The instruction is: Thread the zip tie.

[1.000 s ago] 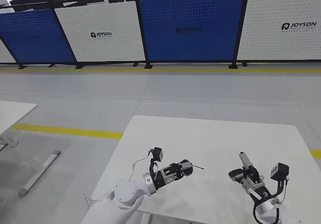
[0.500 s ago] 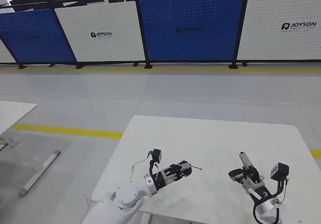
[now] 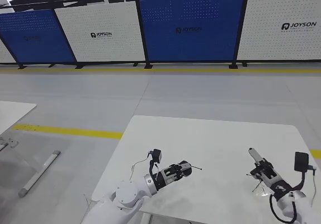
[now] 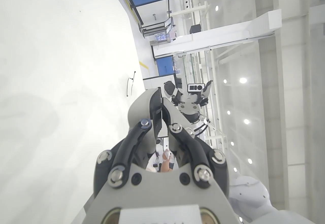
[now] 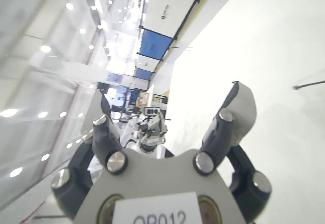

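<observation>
The right gripper [image 3: 256, 158] has swung outward, away from the left gripper [image 3: 182, 167], so the gap between the two is wider than half a second ago. The left gripper has barely shifted over the white surface [image 3: 216, 140]. Its jaws are pressed together, and in the top view the zip tie [image 3: 194, 166], a thin black strip, sticks out from them toward the right gripper, seemingly pinched there. The right gripper's jaws are spread and hold nothing. More thin black strips [image 4: 127, 88] lie on the surface well away from the left gripper, close to the right one. Threading has probably not started. With the right arm retreating, the tie's free end has no partner yet.
</observation>
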